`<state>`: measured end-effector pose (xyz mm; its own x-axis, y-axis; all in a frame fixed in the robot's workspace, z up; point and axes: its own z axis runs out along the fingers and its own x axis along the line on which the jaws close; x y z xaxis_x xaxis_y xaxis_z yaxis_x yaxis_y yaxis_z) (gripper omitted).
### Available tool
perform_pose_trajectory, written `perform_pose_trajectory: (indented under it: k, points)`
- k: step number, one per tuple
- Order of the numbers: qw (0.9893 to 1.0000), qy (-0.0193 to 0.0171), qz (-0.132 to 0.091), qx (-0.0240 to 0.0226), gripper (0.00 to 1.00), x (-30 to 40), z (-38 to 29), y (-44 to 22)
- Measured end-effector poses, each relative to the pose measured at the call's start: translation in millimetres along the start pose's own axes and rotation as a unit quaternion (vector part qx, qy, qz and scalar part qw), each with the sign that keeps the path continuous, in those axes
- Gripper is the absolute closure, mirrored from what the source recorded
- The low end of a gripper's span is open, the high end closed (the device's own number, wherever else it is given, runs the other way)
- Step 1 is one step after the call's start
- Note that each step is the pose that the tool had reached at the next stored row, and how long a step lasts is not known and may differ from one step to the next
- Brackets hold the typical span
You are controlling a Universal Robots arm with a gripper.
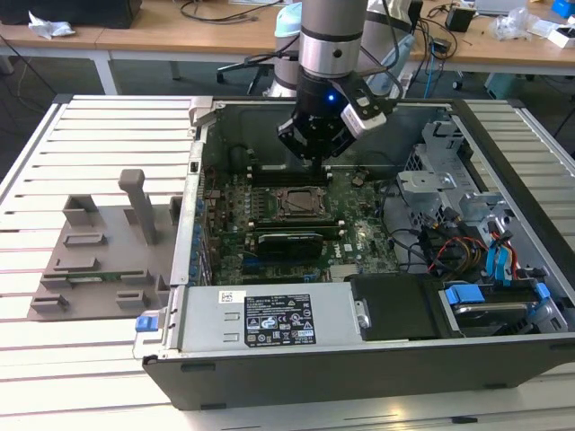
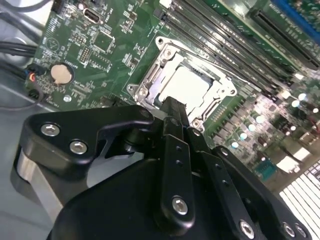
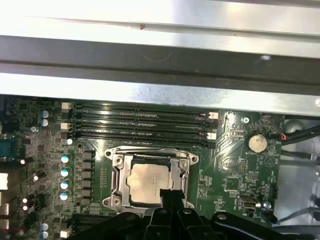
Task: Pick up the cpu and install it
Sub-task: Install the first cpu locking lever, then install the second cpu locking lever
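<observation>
- The cpu (image 3: 149, 184) lies flat inside the socket (image 3: 150, 179) on the motherboard (image 3: 235, 170); its silvery lid is ringed by the metal frame in both wrist views (second wrist view: cpu (image 2: 187, 86), socket (image 2: 181, 86)).
- The gripper (image 1: 316, 144) hangs over the open computer case (image 1: 359, 359), above the board and a little beyond the socket (image 1: 299, 203) in the exterior view.
- Jaws: dark fingers (image 2: 172, 117) look drawn together with nothing held between them; the tip ends at the near edge of the socket in the second wrist view. Contact with the cpu: cannot tell.
- In the first wrist view the finger tip (image 3: 170, 196) overlaps the lower rim of the socket frame.
- Memory slots (image 3: 140, 125) run parallel just beside the socket; coin cell (image 3: 257, 143) sits apart from it, on the other side of the board.
- A grey fixture plate (image 1: 99, 256) with upright posts rests on the slatted counter (image 1: 90, 144) at the exterior view's left, outside the case.
</observation>
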<state>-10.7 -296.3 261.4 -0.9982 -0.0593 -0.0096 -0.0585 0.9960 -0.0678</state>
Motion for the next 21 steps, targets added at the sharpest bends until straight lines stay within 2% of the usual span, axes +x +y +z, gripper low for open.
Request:
perform_pose_trajectory:
  k: [3,17,21]
  points:
    - [1.0000,0.0000,0.000,0.0000,0.89,0.0,-4.3,-0.3]
    - [1.0000,0.0000,0.000,0.0000,0.89,0.0,-4.6,-0.4]
    - [1.0000,0.0000,0.000,0.0000,0.89,0.3,-4.2,-6.4]
